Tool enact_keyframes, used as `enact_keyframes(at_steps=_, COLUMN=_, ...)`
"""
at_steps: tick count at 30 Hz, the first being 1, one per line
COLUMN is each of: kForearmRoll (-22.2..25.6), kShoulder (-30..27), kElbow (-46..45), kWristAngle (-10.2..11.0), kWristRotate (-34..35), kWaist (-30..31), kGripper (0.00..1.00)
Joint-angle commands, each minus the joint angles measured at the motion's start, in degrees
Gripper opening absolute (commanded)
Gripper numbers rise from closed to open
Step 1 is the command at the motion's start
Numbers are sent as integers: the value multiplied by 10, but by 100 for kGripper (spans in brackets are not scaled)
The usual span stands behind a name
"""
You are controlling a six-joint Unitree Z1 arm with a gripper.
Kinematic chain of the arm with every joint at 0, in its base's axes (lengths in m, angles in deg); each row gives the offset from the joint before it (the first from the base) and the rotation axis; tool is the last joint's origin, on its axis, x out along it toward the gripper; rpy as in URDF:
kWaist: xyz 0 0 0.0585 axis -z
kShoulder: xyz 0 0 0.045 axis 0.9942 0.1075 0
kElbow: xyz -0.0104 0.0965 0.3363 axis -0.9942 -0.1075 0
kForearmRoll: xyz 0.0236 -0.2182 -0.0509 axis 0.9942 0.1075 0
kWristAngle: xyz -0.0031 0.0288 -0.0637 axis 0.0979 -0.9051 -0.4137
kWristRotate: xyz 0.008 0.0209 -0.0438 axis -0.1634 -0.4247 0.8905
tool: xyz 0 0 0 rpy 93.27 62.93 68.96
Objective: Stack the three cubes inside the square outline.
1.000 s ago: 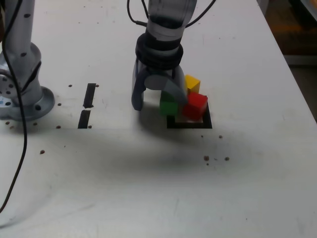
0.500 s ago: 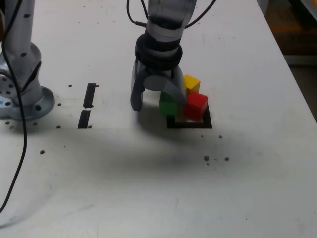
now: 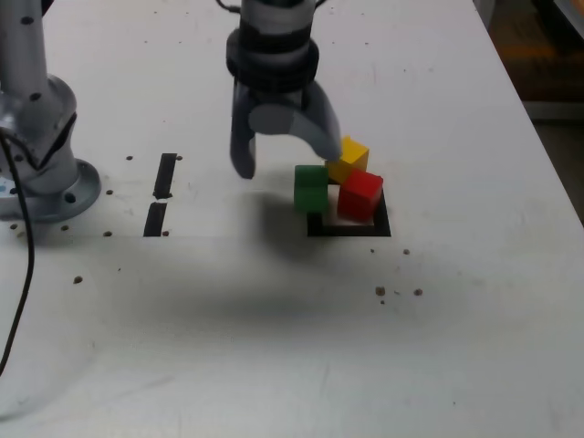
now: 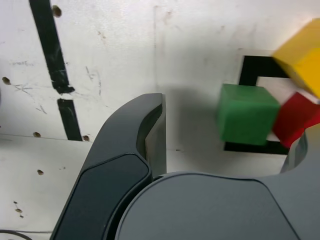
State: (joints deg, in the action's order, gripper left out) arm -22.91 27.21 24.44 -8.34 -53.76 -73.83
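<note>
Cubes — red (image 3: 361,195) in the taped square (image 3: 351,227), green (image 3: 311,187) at its 9 o'clock, yellow (image 3: 348,158) at 12, unstacked; gripper (image 3: 285,151) spread, empty, overhead — next: grasp one.

One cube (image 3: 360,195) inside the square outline (image 3: 350,227), two cubes (image 3: 311,187) touching its edges, tape strips (image 3: 161,192) at the exterior view's left

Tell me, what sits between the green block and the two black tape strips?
Only bare white table, seen in the exterior view, separates the green block from the strips.
</note>
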Motion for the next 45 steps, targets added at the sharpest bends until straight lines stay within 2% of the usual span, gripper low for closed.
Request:
enact_keyframes(at_steps=1, kForearmRoll=4, kShoulder=5, kElbow=25, kWristAngle=0, kWristRotate=1, kWaist=6, kGripper=92)
enact_keyframes(at_steps=10, kForearmRoll=9, kShoulder=55, kElbow=139, kWristAngle=-8, kWristRotate=1, kWaist=30, kGripper=92)
enact_keyframes(at_steps=21, kForearmRoll=4, kShoulder=124, kElbow=205, kWristAngle=-40, kWristRotate=3, kWaist=41, kGripper=92)
enact_keyframes(at_steps=28, kForearmRoll=0, kShoulder=152, kElbow=221, kWristAngle=-59, kWristRotate=14, kWaist=41, kGripper=92)
enact_keyframes(at_steps=45, kForearmRoll=-1, kShoulder=155, kElbow=201, kWristAngle=-88, kWristRotate=101, kWaist=41, kGripper=92)
